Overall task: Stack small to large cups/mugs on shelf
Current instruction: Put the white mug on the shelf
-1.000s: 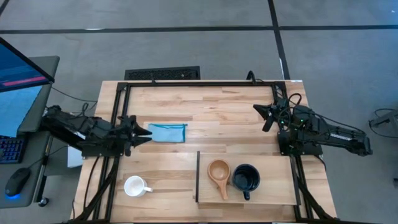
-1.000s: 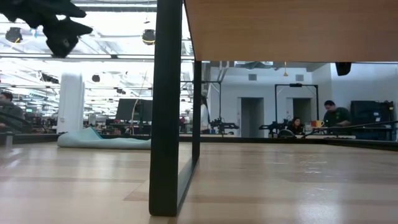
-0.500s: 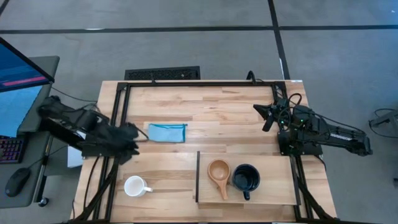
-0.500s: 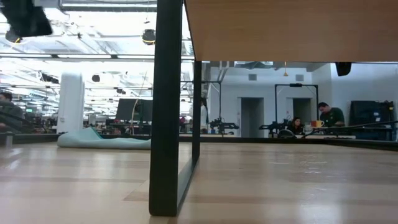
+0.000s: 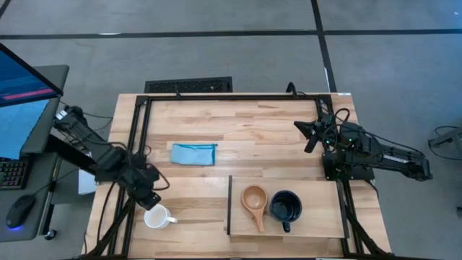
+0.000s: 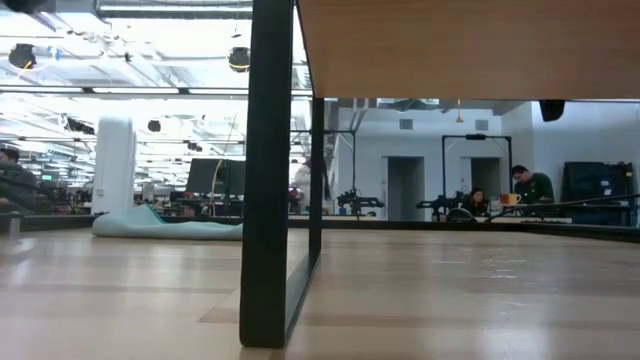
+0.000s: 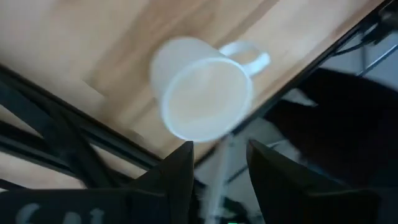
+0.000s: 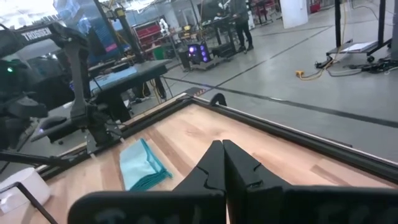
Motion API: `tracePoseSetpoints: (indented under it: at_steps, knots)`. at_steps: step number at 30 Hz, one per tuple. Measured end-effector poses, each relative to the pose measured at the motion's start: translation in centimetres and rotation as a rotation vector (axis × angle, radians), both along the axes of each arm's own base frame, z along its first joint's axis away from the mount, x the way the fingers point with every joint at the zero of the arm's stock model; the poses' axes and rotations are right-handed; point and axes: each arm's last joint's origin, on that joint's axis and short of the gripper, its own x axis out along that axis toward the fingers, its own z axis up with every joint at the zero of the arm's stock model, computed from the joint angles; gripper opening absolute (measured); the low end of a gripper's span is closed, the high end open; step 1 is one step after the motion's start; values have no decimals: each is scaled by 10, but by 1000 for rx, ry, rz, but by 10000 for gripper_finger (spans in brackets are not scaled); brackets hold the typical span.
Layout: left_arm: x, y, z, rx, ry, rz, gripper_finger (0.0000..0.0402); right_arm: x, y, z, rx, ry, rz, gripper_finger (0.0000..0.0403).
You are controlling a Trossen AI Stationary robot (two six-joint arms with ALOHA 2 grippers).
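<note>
Plank tabletop [image 5: 267, 144], white mug [image 5: 155, 216] near its edge under parted left fingers [image 7: 180, 171]; right fingers [image 8: 245, 165] clenched.

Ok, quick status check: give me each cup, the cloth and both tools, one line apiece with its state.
White mug: upright on the tabletop, off the shelf, not gripped.
Wooden cup: upright on the shelf, left of the black mug.
Black mug: upright on the shelf.
Blue cloth: lying folded on the table.
Left tool: open, just above the white mug.
Right tool: shut, empty, waiting at the table's right side.
</note>
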Motion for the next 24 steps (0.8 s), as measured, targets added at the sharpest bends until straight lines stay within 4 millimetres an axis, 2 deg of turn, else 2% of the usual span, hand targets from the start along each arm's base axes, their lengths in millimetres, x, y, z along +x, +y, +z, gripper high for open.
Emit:
tracePoseSetpoints:
  at_steps: [8, 12, 24]
  knots:
    - [-5, -16, -2, -37, 111, 230, 140, 0, 0, 0, -10, 6, 2, 11]
    - [-9, -28, -9, -21, 201, 226, 140, 0, 0, 0, -11, 6, 3, 11]
    - [-1, -49, -32, 103, 270, 219, 140, 0, 0, 0, -25, 10, 6, 11]
